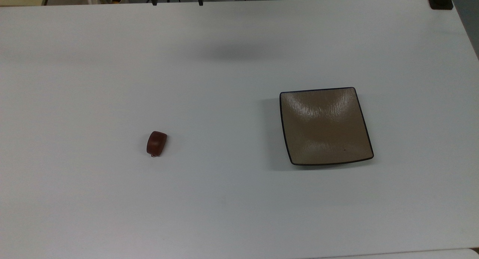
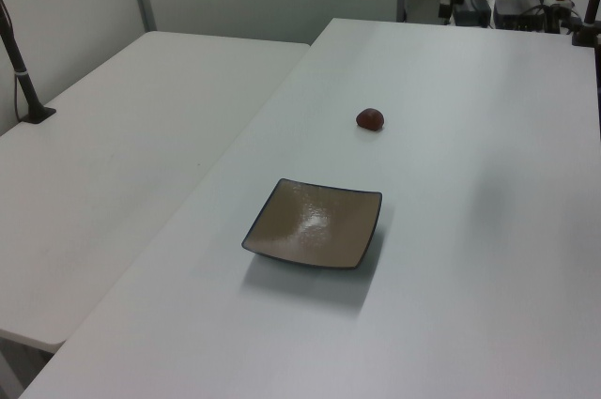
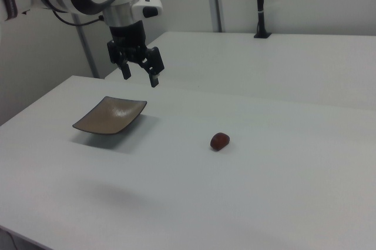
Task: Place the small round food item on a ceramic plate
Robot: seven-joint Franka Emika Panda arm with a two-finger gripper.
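Clearly we risk nudging the small dark reddish-brown, smooth, rounded food lump (image 1: 156,143), which looks likely to roll on the bare white table (image 1: 224,206), well apart from the square tan-brown glossy ceramic plate (image 1: 325,126) and nearer the top view's left. Our black two-finger gripper (image 3: 140,75) hangs high, jaws spread and empty, in the right view; the top view instead gives us the plate's streaks and the lump's stem.

A white table (image 1: 232,210) is seen w/ 2 items laid directly on it. A square tan-brown ceramic plate (image 1: 325,126), dark-rimmed, is set flat toward the top view's right. A small reddish-brown food item (image 1: 156,143) is placed well apart, toward the top view's left.
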